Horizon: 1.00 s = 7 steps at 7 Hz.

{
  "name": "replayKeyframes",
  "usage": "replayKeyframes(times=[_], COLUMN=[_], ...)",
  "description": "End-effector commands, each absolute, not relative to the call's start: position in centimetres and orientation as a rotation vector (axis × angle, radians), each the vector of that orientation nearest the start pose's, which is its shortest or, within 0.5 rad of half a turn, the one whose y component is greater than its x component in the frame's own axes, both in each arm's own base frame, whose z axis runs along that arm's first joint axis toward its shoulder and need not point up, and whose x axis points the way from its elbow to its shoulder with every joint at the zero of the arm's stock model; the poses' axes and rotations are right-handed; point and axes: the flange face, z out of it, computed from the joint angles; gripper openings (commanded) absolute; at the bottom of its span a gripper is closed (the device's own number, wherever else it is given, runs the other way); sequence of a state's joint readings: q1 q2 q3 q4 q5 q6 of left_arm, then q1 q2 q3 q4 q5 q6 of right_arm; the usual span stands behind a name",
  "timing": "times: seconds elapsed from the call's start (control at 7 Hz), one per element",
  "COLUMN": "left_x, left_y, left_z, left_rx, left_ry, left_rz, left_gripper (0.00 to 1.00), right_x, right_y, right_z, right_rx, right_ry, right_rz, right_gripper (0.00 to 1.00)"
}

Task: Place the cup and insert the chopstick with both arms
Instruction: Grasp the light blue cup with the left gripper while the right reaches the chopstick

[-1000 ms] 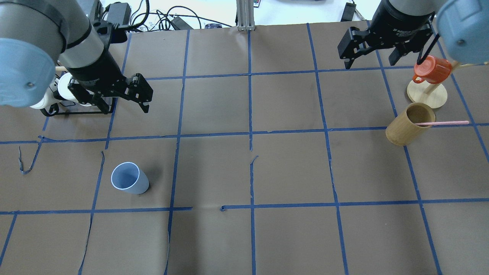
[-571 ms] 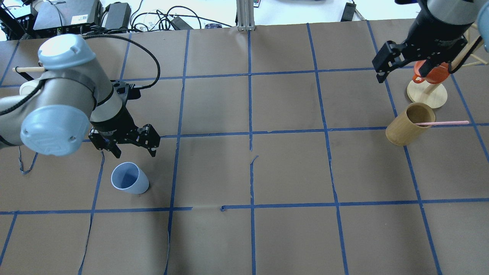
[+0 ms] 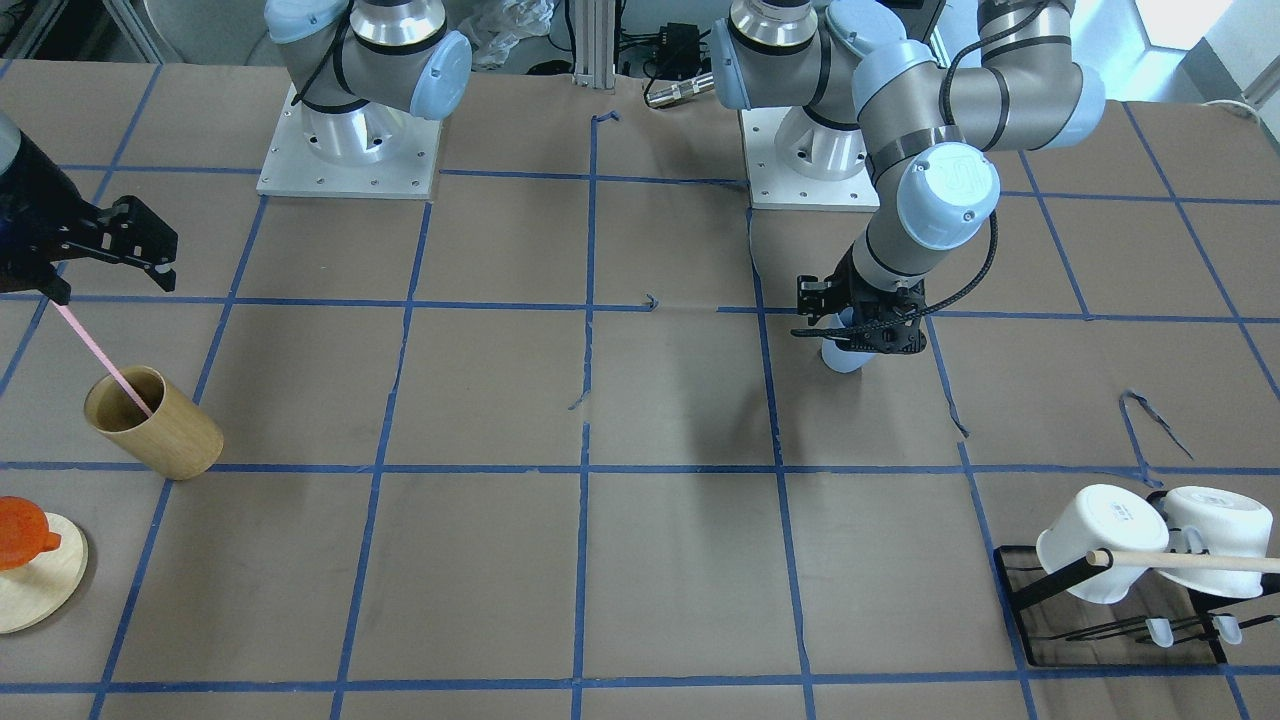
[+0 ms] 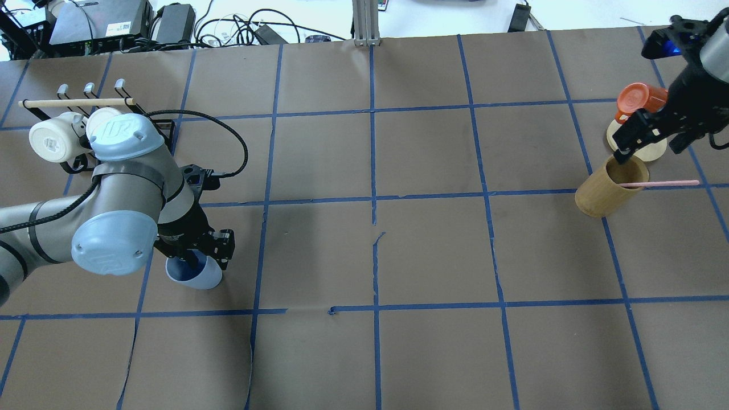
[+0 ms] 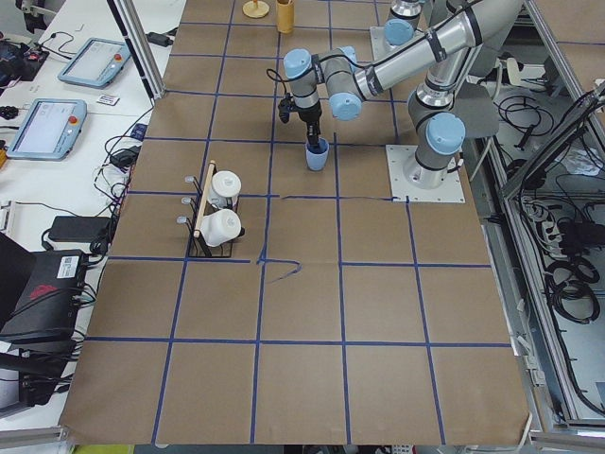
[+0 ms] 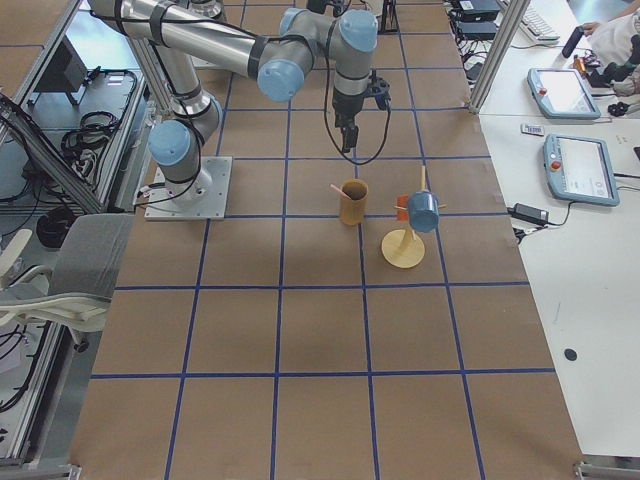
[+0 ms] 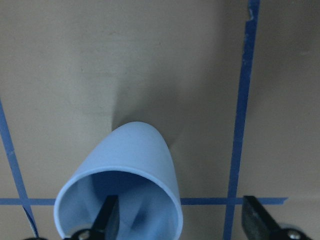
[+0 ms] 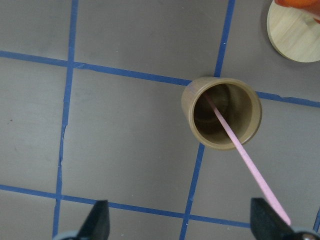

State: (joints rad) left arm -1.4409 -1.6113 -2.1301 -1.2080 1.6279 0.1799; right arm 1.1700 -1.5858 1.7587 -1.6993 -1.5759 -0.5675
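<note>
The cup (image 7: 135,155), smooth pale blue plastic tapering to its base, stands upright on the brown-papered bench (image 4: 433,250) near its left end. The left gripper (image 7: 179,212) is spread wide astride the rim, one black finger (image 7: 107,220) inside and the other outside, unclamped. The thin pink chopstick (image 8: 240,145) leans in a tan wooden cylinder (image 8: 189,107) near the right end. The right gripper (image 8: 179,210) hangs above it, jaws wide apart, empty.

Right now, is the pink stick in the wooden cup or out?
In. The pink stick has its lower end down inside the wooden cup, and the rest leans out over the rim.
</note>
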Motion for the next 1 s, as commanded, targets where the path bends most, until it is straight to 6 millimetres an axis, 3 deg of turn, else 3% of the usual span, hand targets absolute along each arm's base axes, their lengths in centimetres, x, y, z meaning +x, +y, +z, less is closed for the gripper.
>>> replayKeyframes(times=[0.0, 0.14, 0.43, 0.57, 0.71, 0.86], left_x=[-7.2, -7.2, -8.9, -11.9, -13.7, -17.2], left_y=[-42.9, -43.5, -47.5, -49.3, -52.3, -54.9], left_z=[24.8, 25.6, 30.1, 31.1, 32.0, 32.5], left_rx=[0.091, 0.017, -0.280, -0.311, -0.346, -0.336], left_ry=[3.097, 3.096, 3.098, 3.168, 3.193, 3.238], left_rz=[0.366, 0.319, 0.189, 0.164, 0.131, 0.105], left_gripper=[0.00, 0.00, 0.00, 0.00, 0.00, 0.00], right_x=[-9.1, -11.0, -13.0, -14.5, -15.3, -15.1], right_y=[-48.4, -47.4, -47.2, -47.0, -47.0, -46.6], right_z=[39.0, 36.9, 35.9, 35.0, 34.3, 33.7], right_rx=[-0.370, -0.362, -0.397, -0.400, -0.480, -0.501], right_ry=[3.122, 3.113, 3.139, 3.124, 3.109, 3.099], right_rz=[0.034, 0.036, -0.052, -0.030, -0.014, 0.007], right_gripper=[0.99, 0.99, 0.96, 0.96, 0.88, 0.81])
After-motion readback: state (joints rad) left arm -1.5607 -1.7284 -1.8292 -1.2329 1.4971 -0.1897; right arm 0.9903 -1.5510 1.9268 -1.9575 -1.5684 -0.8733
